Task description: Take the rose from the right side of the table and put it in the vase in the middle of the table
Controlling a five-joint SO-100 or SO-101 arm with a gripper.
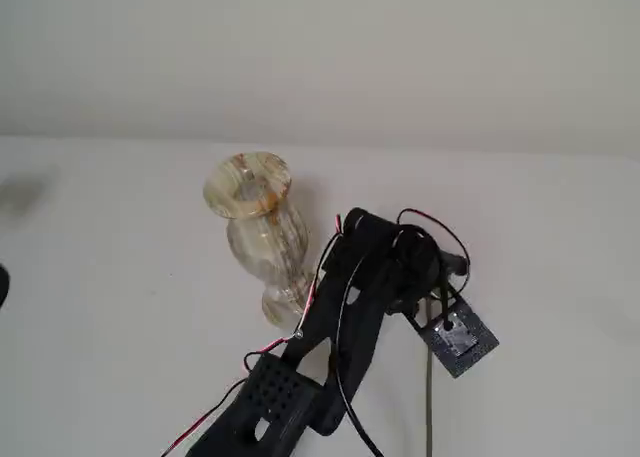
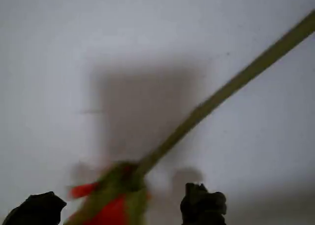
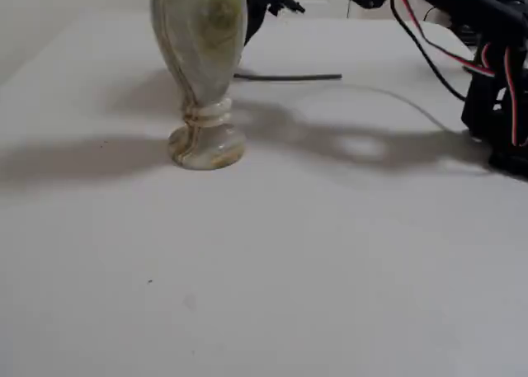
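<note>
In the wrist view the rose's red bloom lies blurred on the white table between my two dark fingertips, and its grey-green stem runs off to the upper right. My gripper is open, with one finger on each side of the bloom. From above, the arm hides the bloom and only the stem shows below the wrist. The cream marbled vase stands upright to the arm's left. In the low fixed view the stem lies flat behind the vase.
The arm's base and its red and black cables fill the right edge of the low fixed view. A small circuit board hangs off the wrist. The arm's shadow falls on the table behind the vase.
</note>
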